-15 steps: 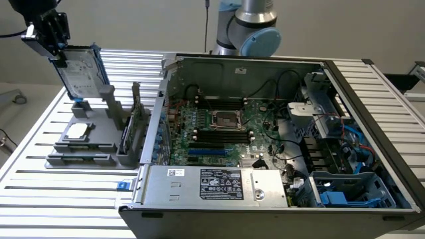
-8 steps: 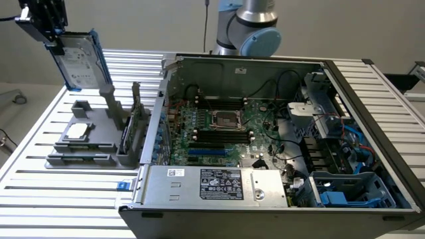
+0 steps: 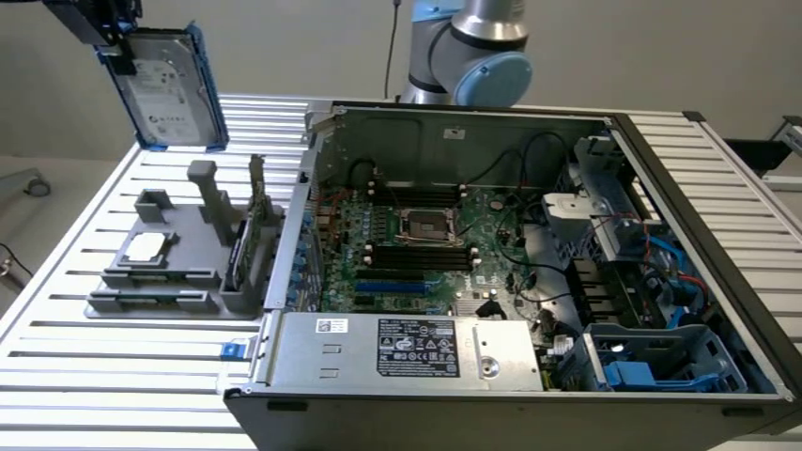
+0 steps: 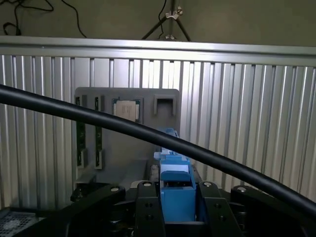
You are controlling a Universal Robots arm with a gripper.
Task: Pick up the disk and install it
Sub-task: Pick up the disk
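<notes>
Your disk [image 3: 165,89] hangs upright in the air at the exterior view's far left. It is above the grey fixture [image 3: 163,272] on the tabletop [image 3: 75,376] and well apart from the open computer case [image 3: 501,235]. The hand [image 4: 177,210] is closed tight on its blue carrier frame [image 4: 176,187]. Treat it as stiff, fairly heavy and sensitive to shock. Grip it by the frame edges, not the labelled face.
</notes>
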